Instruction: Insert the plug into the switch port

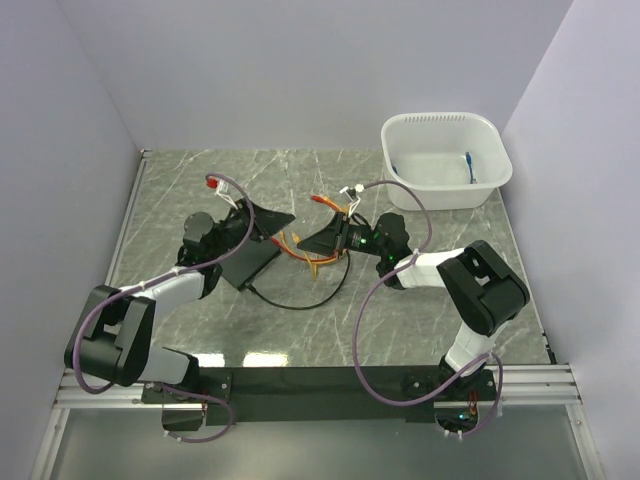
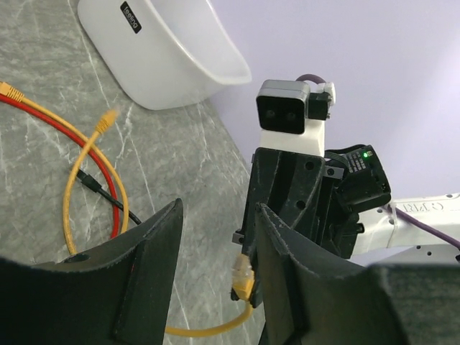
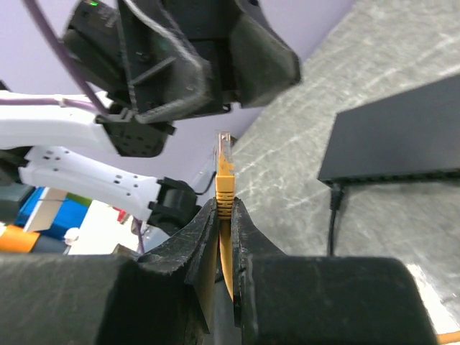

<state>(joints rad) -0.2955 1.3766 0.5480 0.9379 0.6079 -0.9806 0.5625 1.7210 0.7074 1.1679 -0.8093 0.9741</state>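
Top: left arm stretched forward, left gripper point(image 1: 268, 222) raised just by the black switch point(image 1: 250, 264), which lies flat on the tabletop point(image 1: 420, 300). Right arm bent inward, right gripper point(image 1: 322, 238) facing the left one.
Left wrist: left gripper fingers apart, holding nothing.
Right wrist: right gripper clamped on the yellow plug point(image 3: 224, 176), tip upward, apart from the switch.

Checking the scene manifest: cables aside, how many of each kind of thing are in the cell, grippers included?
white tub: 1
black switch box: 1
grippers, left gripper and right gripper: 2
Total: 4
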